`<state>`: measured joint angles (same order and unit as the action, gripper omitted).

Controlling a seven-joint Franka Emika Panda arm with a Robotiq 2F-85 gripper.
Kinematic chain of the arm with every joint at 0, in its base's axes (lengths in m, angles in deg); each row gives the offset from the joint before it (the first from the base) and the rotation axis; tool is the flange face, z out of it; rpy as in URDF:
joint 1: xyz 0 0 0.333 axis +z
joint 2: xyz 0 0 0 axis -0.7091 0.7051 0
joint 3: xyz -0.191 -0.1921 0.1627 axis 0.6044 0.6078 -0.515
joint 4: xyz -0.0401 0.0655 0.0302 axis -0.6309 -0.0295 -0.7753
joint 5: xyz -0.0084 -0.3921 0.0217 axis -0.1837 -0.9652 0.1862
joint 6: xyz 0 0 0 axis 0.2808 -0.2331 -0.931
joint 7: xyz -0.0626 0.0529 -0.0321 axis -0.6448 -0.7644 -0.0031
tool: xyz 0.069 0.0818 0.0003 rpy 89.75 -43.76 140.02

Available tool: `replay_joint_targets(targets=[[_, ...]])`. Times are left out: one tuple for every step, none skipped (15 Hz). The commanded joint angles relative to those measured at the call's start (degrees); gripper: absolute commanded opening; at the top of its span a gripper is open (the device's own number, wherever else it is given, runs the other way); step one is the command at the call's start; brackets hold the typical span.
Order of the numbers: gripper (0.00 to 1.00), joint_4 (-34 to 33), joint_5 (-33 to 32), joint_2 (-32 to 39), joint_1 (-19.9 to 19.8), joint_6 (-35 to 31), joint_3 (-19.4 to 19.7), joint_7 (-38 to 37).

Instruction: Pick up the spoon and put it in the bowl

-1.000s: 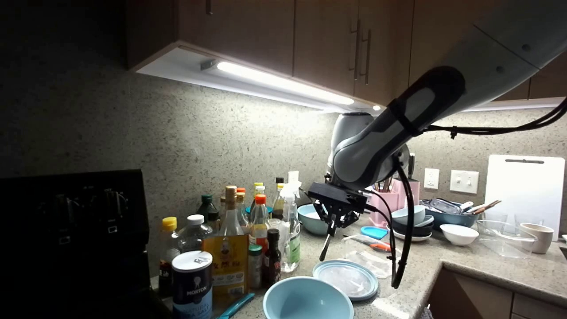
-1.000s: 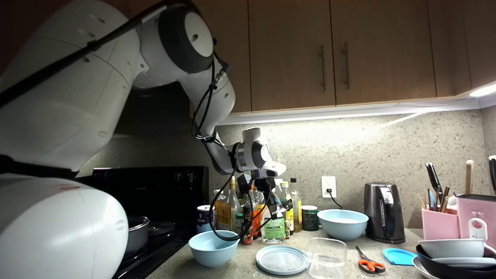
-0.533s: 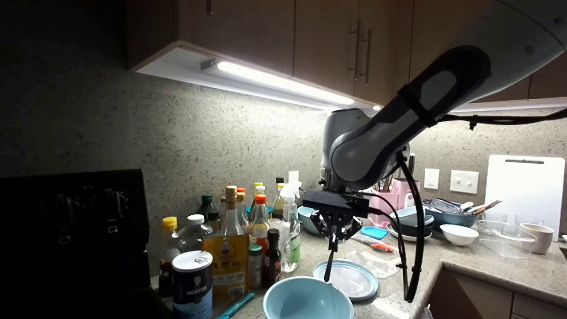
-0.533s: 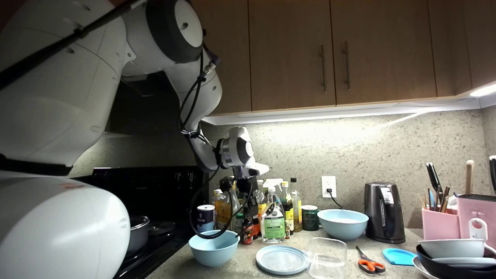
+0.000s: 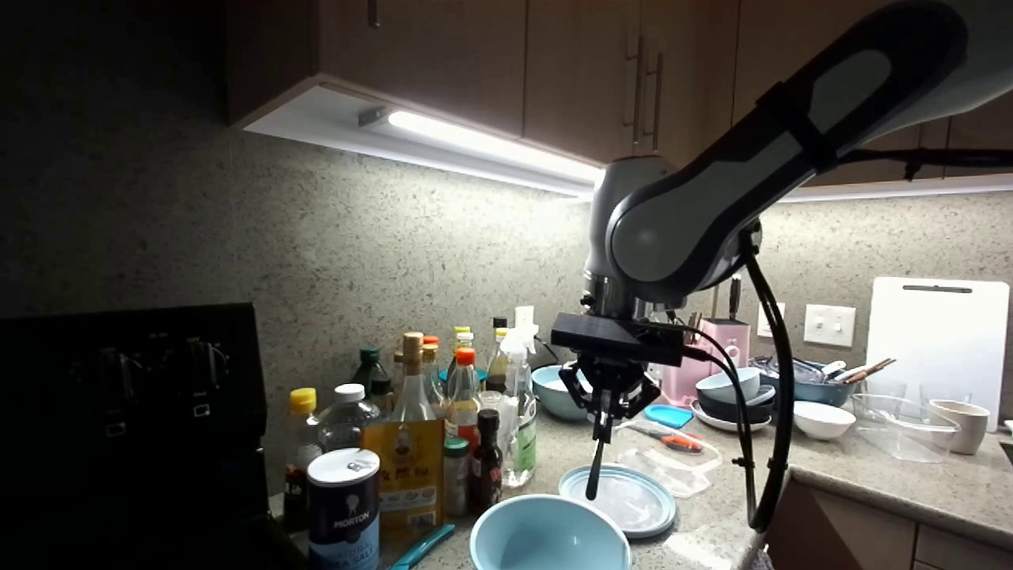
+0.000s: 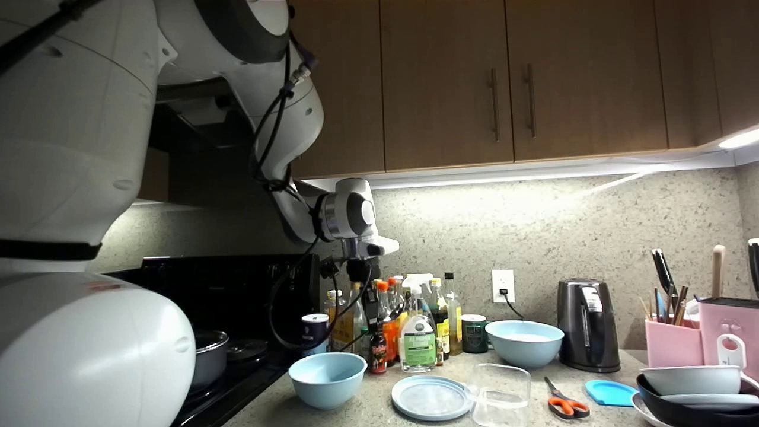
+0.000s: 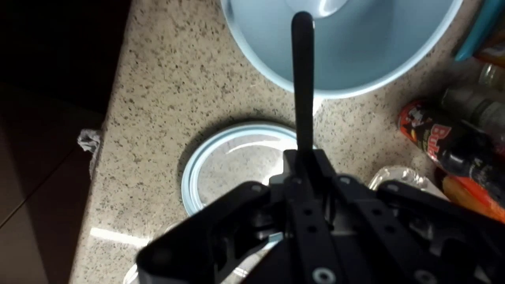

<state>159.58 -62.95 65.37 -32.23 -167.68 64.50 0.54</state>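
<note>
Against a second ago: my arm (image 6: 350, 216) has swung leftward in an exterior view, bringing the gripper (image 5: 602, 434) closer to the bowl (image 7: 367, 55); the dark spoon (image 7: 303, 79) hangs nearer upright. Bowl and flat blue-rimmed disc (image 5: 633, 518) unmoved. Fingers (image 7: 324, 167) pinched on the spoon, only its slim thickness between them, one rounded end jutting downward; which end, cannot tell. From the wrist that tip crosses the bowl's near rim and overlies the inside; in an exterior view it shows against the disc, just short of the rim. Height above either: can't judge. Room: disc partly beneath me, near the bowl, a strip of bare counter (image 7: 169, 79) between. Counter edge runs down the left of the wrist view, dark beyond. To the right there, bottles crowd, among them a dark one with a red label (image 7: 447, 140); a teal tool (image 5: 425, 545) lies just beside the bowl. Surface pale speckled stone, glare near the edge. Strip light (image 5: 498, 146) under wooden cabinets (image 6: 445, 89). Black stove (image 5: 119, 419) at one end; kettle (image 6: 587, 326) and orange-handled scissors (image 6: 568, 407) well apart from me.
</note>
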Motion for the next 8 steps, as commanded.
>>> replay_joint_targets(targets=[[0.08,-0.35,9.92,0.29,-2.13,5.61,-4.03,11.67],[0.08,-0.87,12.14,0.85,-2.15,7.32,-4.75,14.64],[0.08,-1.37,13.95,1.17,-2.20,9.44,-5.31,17.24],[0.08,-1.82,15.55,1.60,-2.15,11.35,-5.84,19.85],[0.08,-2.41,16.95,2.00,-2.25,13.60,-6.17,22.48],[0.08,-2.90,17.62,2.31,-2.56,15.01,-6.16,25.52],[0.07,-1.46,14.80,1.61,-1.45,11.86,-5.73,19.57],[0.10,-1.69,14.99,1.82,-1.41,12.27,-5.76,20.18]])
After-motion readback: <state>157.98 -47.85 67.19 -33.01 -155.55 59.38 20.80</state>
